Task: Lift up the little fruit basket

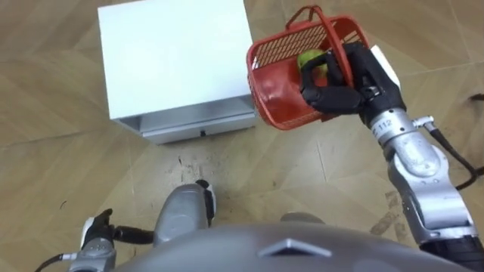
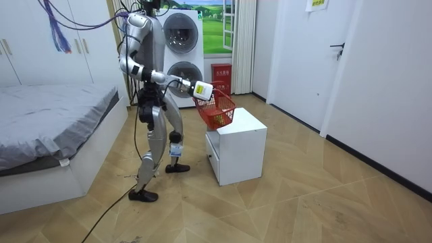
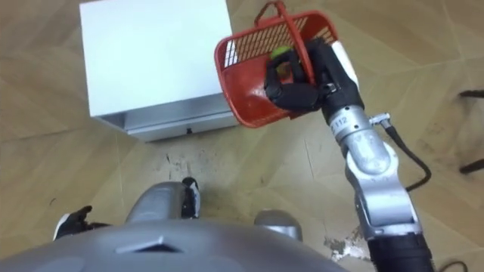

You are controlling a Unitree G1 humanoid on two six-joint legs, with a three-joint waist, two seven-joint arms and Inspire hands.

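Fruit basket (image 1: pixel 276 91) (red mesh, green fruit (image 1: pixel 310 59) inside) clasped in curled right hand (image 1: pixel 344 91), near white cabinet (image 1: pixel 174 53).

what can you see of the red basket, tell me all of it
The red basket looks like plastic, with mesh walls, a more solid bottom and a thin hoop handle on top. It hangs tilted in the air at the right front corner of the white cabinet, seemingly clear of it. The right hand holds it, dark fingers curled around its handle. A green fruit lies inside, near the hand.
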